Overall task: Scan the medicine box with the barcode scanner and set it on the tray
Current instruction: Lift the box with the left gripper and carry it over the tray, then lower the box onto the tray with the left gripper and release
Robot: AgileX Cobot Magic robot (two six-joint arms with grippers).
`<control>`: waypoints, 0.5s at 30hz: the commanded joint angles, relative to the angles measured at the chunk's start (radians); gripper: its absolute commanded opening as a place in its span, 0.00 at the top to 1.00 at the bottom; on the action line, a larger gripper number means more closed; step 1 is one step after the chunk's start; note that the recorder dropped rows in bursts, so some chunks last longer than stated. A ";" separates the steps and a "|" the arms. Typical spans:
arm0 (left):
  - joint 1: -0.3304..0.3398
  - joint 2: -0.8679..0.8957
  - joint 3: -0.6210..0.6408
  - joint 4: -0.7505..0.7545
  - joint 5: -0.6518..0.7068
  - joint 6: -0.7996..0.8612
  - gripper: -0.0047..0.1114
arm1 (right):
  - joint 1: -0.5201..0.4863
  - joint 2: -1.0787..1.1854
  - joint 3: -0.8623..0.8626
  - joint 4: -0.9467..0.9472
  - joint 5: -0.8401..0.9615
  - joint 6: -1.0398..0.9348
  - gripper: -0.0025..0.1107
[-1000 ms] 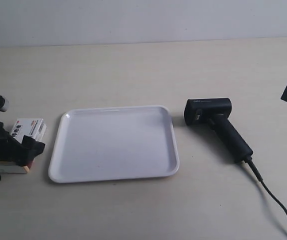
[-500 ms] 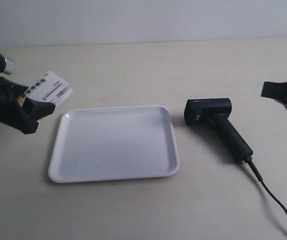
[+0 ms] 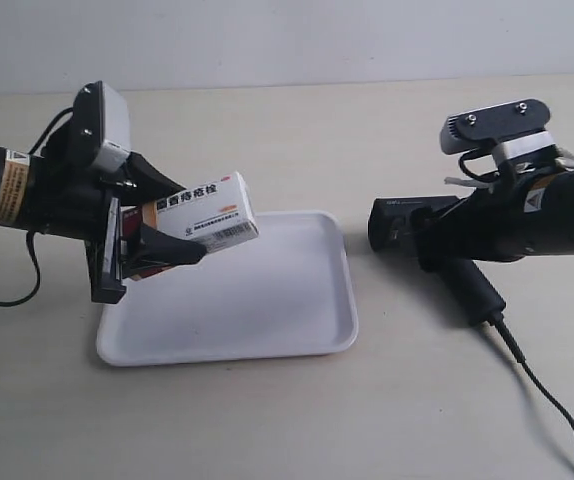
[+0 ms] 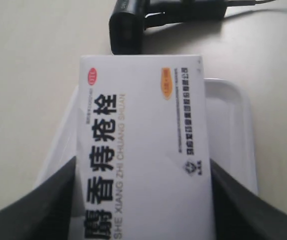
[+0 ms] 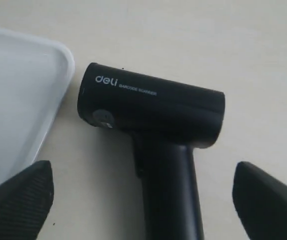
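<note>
The white medicine box (image 3: 205, 214) with black lettering hangs tilted above the left edge of the white tray (image 3: 267, 300). My left gripper (image 3: 167, 222) is shut on it, and in the left wrist view the box (image 4: 143, 145) fills the space between both dark fingers, the gripper (image 4: 142, 200) clamping its sides. The black barcode scanner (image 3: 412, 222) lies on the table right of the tray. My right gripper (image 3: 439, 248) hovers over its handle. It is open (image 5: 143, 195), its fingers (image 5: 21, 197) standing apart from the handle of the scanner (image 5: 153, 105) on both sides.
The scanner's black cable (image 3: 547, 392) runs toward the lower right corner of the table. A tray corner (image 5: 18, 85) sits close to the scanner head. The tray (image 4: 231, 125) and the scanner (image 4: 128, 25) lie beyond the held box.
The left gripper lifted the box off the table left of the tray and carried it right, over the tray's left edge. The right arm came in from the right to above the scanner.
</note>
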 commanded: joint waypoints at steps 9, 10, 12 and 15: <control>-0.014 0.033 -0.018 -0.011 -0.008 0.021 0.96 | -0.066 0.277 -0.150 -0.022 -0.027 -0.112 0.17; -0.014 0.033 -0.018 -0.011 -0.008 0.021 0.96 | -0.066 0.289 -0.157 -0.022 -0.031 -0.112 0.18; -0.014 0.033 -0.018 -0.011 -0.008 0.021 0.96 | -0.066 0.301 -0.162 -0.022 -0.046 -0.125 0.25; -0.014 0.033 -0.018 -0.011 -0.008 0.021 0.96 | -0.066 0.302 -0.162 -0.022 -0.051 -0.164 0.44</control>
